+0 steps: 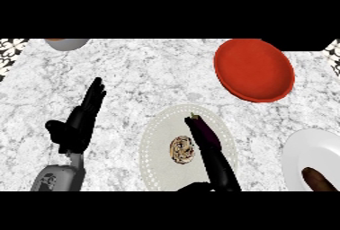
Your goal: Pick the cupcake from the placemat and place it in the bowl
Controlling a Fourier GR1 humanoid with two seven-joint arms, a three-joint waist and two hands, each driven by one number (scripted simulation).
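Cupcake [182, 149] on placemat [159, 134] beside closed right hand [207, 139].

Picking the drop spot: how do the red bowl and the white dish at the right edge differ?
The red bowl is red, lies far right on the counter, fully in view and holds nothing visible. The white dish is white, sits nearer, is cut by the right edge and carries a brown item. Both are round, and neither is touched by the right hand over the placemat.
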